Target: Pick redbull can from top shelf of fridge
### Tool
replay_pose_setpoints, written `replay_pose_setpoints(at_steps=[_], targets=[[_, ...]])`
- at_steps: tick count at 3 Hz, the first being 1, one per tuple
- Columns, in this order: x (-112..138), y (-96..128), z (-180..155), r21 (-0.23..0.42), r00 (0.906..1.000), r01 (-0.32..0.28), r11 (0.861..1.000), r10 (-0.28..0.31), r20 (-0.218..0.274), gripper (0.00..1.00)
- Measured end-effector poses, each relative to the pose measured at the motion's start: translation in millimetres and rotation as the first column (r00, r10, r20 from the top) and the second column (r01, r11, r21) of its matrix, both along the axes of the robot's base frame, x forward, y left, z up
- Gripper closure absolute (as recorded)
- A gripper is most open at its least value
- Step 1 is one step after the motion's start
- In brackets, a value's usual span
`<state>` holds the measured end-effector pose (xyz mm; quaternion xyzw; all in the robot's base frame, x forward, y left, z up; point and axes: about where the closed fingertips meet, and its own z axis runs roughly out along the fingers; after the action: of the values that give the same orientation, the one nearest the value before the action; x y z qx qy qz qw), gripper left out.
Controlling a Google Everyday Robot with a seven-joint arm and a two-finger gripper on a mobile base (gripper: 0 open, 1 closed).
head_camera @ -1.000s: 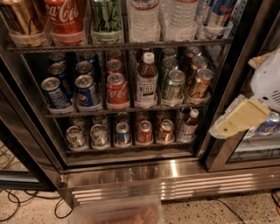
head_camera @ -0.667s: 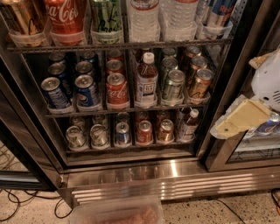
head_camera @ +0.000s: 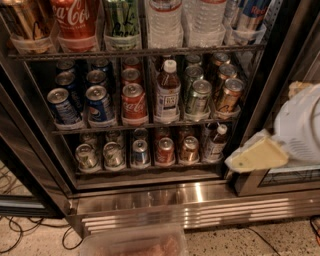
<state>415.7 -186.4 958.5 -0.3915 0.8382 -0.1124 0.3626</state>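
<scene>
— Closest to us, right at the bottom, there was a clear plastic tub (head_camera: 132, 242). And the gripper?
— The gripper (head_camera: 256, 156) hung low on the right, in front of the fridge's (head_camera: 40, 150) door frame. It was just above the shiny base grille (head_camera: 190, 210), about level with the lowest rack. Open or closed, I couldn't tell from where I stood.
— So where was the redbull can?
— Way up! The redbull can (head_camera: 250, 15) stood in a clear bin (head_camera: 245, 35) at the right end of the top shelf (head_camera: 135, 51), just right of the water bottles (head_camera: 164, 22). From the gripper it lay high above, barely to the left, and deeper in.
— Which way was it pointing?
— Upright, long axis vertical, its lid out of sight above. I'd judge the arm needed a long climb, then a level reach inward, taking the can from the side.
</scene>
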Motion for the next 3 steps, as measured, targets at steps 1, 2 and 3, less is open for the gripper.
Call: replay_pose_setpoints(at_steps=[1,2,3], targets=[[-15.1,-0.5,-34.6,-0.005,0.9910,0.121,0.993,-0.121,0.057,0.00],[-15.5,-16.5,-64.4,0.072,0.9693,0.213,0.975,-0.220,0.111,0.00],[-3.3,-9.2,-52.1,0.124,0.9591,0.204,0.971,-0.223,0.174,0.00]])
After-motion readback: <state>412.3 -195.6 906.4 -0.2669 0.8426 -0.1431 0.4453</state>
